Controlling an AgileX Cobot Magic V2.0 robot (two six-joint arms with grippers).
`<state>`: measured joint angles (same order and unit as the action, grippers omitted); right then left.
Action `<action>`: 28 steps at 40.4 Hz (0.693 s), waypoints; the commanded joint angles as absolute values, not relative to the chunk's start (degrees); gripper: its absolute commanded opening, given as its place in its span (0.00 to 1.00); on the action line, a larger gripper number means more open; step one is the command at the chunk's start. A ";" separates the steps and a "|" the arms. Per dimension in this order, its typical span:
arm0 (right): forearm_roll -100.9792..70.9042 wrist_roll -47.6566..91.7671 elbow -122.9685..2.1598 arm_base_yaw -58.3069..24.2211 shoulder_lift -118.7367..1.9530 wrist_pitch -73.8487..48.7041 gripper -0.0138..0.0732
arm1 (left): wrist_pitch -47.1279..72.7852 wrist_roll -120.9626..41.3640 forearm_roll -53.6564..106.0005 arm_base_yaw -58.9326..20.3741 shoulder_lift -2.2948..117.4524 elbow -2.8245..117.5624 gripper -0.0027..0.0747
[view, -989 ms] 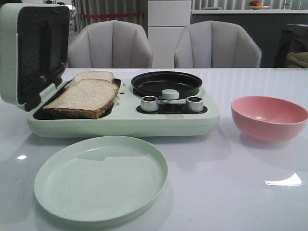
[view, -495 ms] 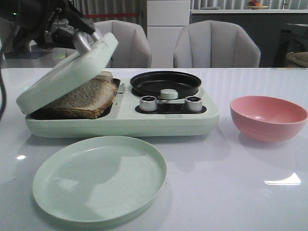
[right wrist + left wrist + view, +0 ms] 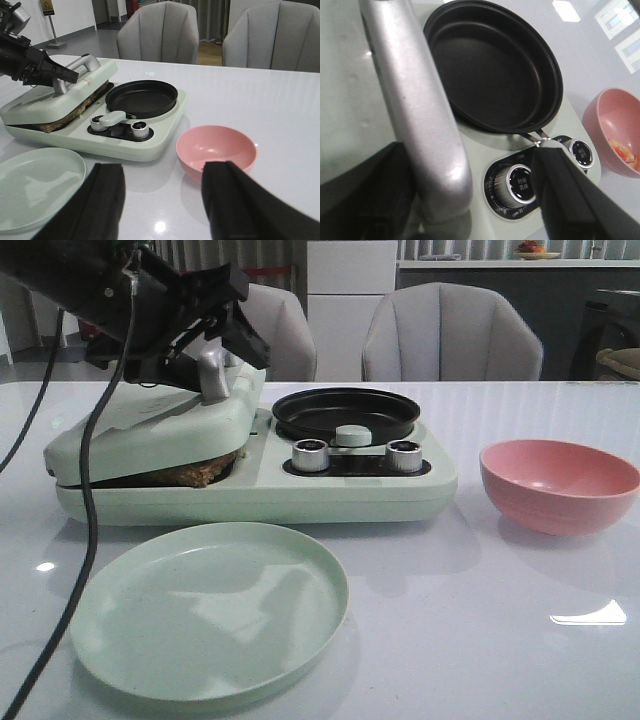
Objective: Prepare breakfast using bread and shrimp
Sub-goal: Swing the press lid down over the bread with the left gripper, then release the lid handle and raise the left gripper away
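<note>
Down has come the lid (image 3: 150, 425) since a moment ago: it stood upright a second back, hung half-lowered half a second back, and now it lies almost flat on the bread (image 3: 195, 473), of which only a brown crust edge shows in the slit between lid and base. My left claw (image 3: 205, 340) is at the lid's silver handle (image 3: 415, 115); my fingers (image 3: 570, 195) stand apart on either side of that bar, not pinching it, so the claw is open around it. From the other wrist the bread (image 3: 75, 112) again shows as a thin brown strip under the tilted lid.

Right of the lid, on the same pale green breakfast maker (image 3: 330, 495), sits the black round pan (image 3: 345, 412), with two silver dials (image 3: 311, 455) and a pale green knob (image 3: 352, 435) on its near side. The shrimp (image 3: 626, 152) lies inside the pink bowl (image 3: 558, 483), which stands on the table (image 3: 480, 620) to the right of the appliance, apart from it. Nearest the camera, left of centre, is the pale green plate (image 3: 210, 610).

My right claw (image 3: 160, 205) hangs over the near right part of the table with its two dark fingers (image 3: 95, 200) well apart, gripping nothing, the pink bowl just beyond them.
</note>
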<state>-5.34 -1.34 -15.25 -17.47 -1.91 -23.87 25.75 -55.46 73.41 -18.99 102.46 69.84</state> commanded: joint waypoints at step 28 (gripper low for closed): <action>-5.06 -1.00 -16.71 -17.25 -3.09 -18.60 0.69 | 36.55 -19.88 16.09 -19.64 80.05 74.47 0.78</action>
<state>-5.34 -1.34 -15.25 -17.47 -1.91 -23.87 36.18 -25.04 21.25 -19.23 86.02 72.36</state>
